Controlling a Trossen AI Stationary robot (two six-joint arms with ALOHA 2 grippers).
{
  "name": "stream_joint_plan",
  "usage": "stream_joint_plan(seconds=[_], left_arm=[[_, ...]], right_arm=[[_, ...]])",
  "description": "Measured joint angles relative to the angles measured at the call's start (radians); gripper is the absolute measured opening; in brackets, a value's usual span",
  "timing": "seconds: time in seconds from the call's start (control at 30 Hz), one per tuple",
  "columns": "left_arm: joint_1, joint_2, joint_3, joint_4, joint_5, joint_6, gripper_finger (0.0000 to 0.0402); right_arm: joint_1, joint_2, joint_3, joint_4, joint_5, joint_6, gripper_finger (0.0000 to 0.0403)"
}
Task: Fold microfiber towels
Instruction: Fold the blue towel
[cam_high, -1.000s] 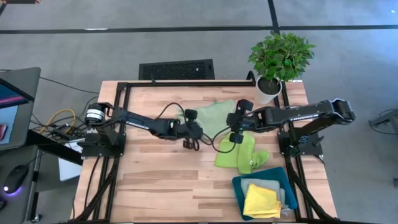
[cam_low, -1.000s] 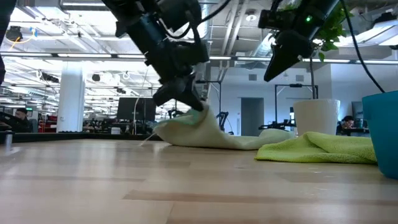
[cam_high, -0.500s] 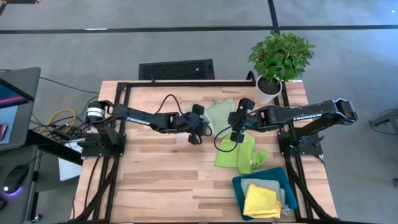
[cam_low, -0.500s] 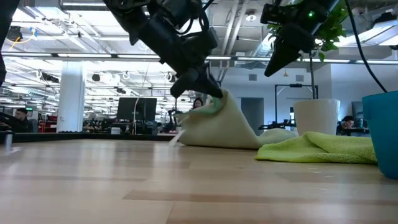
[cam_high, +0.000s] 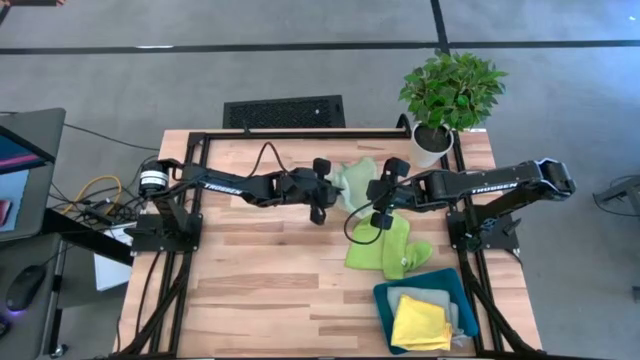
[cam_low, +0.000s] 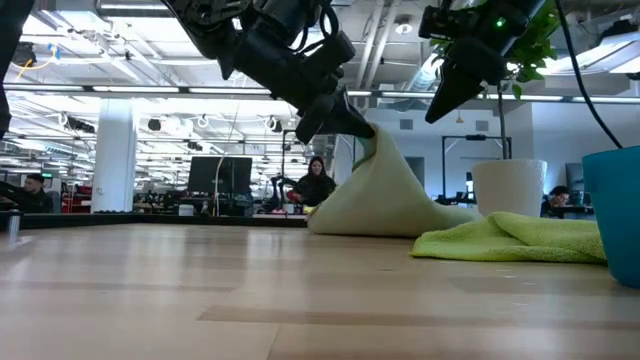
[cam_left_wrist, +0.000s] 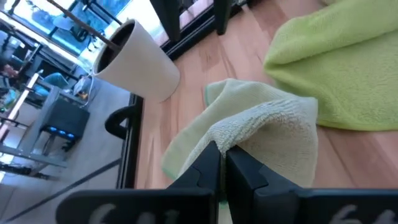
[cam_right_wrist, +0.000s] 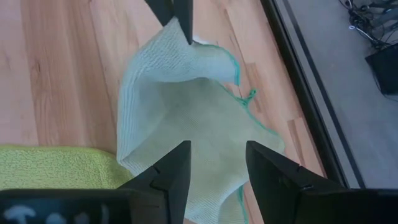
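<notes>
The left gripper (cam_high: 331, 193) is clamped on a raised corner of the sage towel (cam_high: 352, 181), its fingers (cam_left_wrist: 208, 163) pressed together on looped, fuzzy cloth with a thin teal hem. The towel hangs from that pinch in a soft tent, its lower part crumpled on the table (cam_high: 250, 270) just past centre toward 12 o'clock. The right gripper (cam_high: 376, 214) hovers just beside it toward 3 o'clock, fingers (cam_right_wrist: 176, 167) spread apart and holding nothing, above the sage cloth and the edge of the lime towel (cam_high: 390, 245).

The lime towel, thick and plush, lies folded into a rough oblong toward 4 o'clock from centre. At 5 o'clock the teal tray (cam_high: 383, 297) holds the yellow towel (cam_high: 421, 323), folded, on the grey-blue towel (cam_high: 460, 314).

The table is pale wood planks in a black frame. A leafy plant (cam_high: 452, 89) in a white pot (cam_high: 430, 143) stands at 1 o'clock. Behind is an open office with screens and seated people.
</notes>
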Motion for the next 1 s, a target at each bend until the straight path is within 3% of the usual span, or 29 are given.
stream_joint_plan(seconds=[0.23, 0.47, 0.67, 1.0], left_arm=[[0.005, 0.044, 0.016, 0.062, 0.051, 0.005, 0.0], [0.005, 0.205, 0.19, 0.044, 0.051, 0.072, 0.0], [0.004, 0.311, 0.367, -0.095, 0.047, 0.088, 0.0], [0.007, 0.393, 0.494, -0.137, 0.108, 0.179, 0.0]], right_arm=[[0.0, 0.0, 0.0, 0.001, 0.0, 0.0, 0.0177], [0.0, 0.0, 0.0, 0.003, 0.0, 0.002, 0.0177], [0.0, 0.0, 0.0, -0.027, 0.007, 0.002, 0.0177], [0.002, -0.003, 0.0, -0.138, 0.019, 0.056, 0.0177]])
